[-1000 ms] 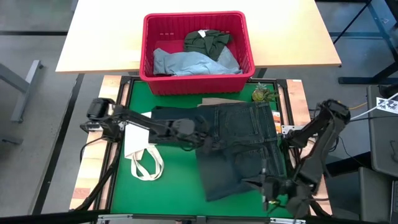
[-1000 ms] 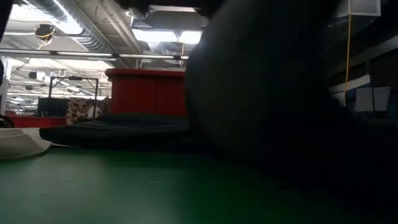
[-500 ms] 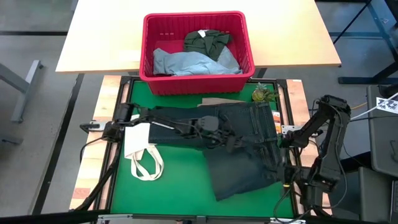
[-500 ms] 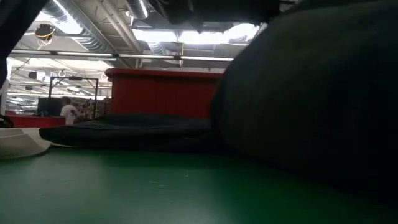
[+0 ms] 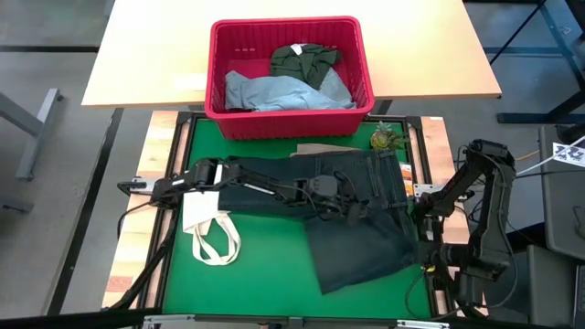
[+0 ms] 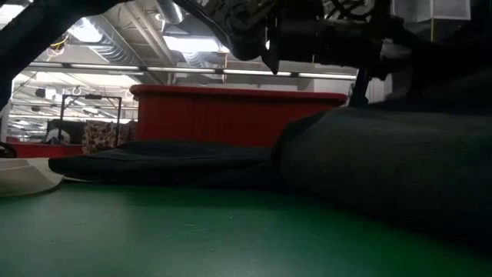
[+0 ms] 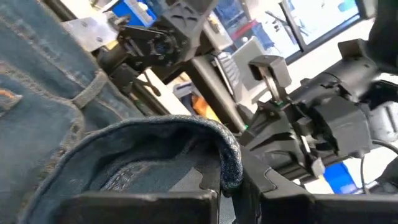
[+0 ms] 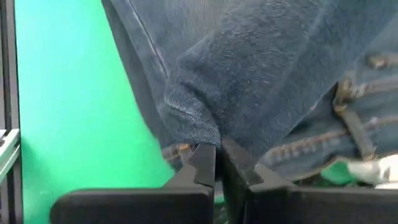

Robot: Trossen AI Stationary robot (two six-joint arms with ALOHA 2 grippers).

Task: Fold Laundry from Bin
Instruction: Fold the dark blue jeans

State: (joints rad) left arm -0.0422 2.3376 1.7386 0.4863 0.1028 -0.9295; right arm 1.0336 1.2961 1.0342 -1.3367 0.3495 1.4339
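1. The right gripper [image 8: 217, 163] sits at the near right side of the green mat [image 5: 256, 265]. Its two fingers are pinched tight on a thick fold of the dark navy jeans [image 5: 356, 215].
2. The right wrist view shows that pinch close up, with the fold bunched right at the fingertips. The high view only shows the arm there, not the pinch.
3. The left gripper [image 5: 355, 212] reaches across the mat to the middle of the jeans. Its fingers are closed on a raised edge of the jeans, and the left wrist view shows the denim curling over them.
4. The jeans lie spread on the mat between both arms, with one leg folded toward the near side.
5. The low view shows the jeans as a big dark hump on the mat.
6. A white tote bag [image 5: 208, 224] lies on the left of the mat.
7. Far back, the red bin [image 5: 289, 78] stands on the wooden table [image 5: 146, 55]. It holds light blue jeans [image 5: 274, 91] and a dark green piece [image 5: 303, 60].
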